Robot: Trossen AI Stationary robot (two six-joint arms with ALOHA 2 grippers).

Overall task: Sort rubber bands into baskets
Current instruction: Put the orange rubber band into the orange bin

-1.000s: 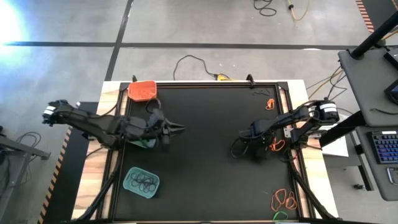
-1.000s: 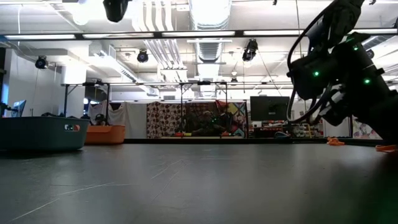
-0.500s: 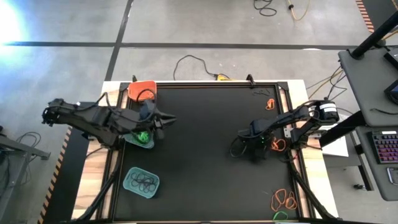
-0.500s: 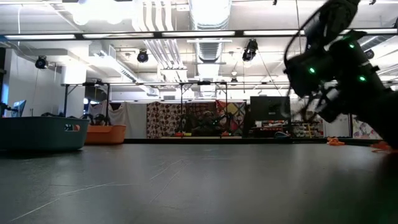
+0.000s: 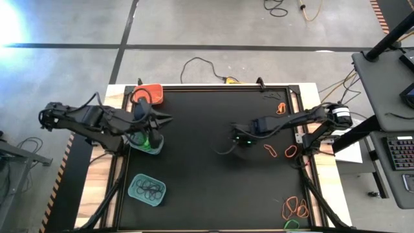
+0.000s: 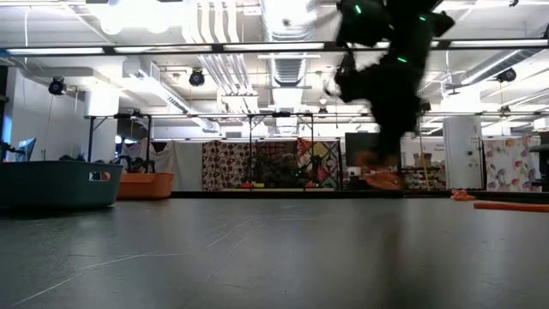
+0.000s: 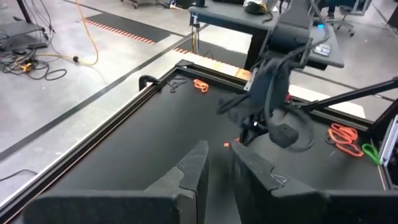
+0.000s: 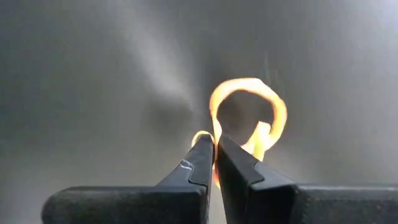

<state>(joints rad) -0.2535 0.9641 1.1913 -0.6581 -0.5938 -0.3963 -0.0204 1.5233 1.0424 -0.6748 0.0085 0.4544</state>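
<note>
High view first: the black mat is framed by a pale wooden table edge, and the right gripper is seen stretched out to about the middle of the mat. Its own wrist view settles what's in it: the two dark fingers are pinched together on an orange rubber band, the loop poking out past the tips over plain grey mat. In the low view that band is seen dangling just off the surface under the blurred arm.

The left gripper is parked near the mat's left edge, right above one teal basket with something bright green in it. Fingers are nearly closed, only a thin slit between them in the left wrist view, and nothing is seen held.

Other stuff around:
- orange basket at the far left corner of the mat, partly covered by a black cable loop
- second teal basket toward the near left, black bands inside
- two loose orange bands on the mat by the right arm's base
- another orange band up near the far right edge
- a clump of orange bands plus a green one at the near right corner
- cables on the floor beyond the table

Nothing much sits between the right gripper and the baskets, just open mat, though the left arm is draped over the first teal one.
</note>
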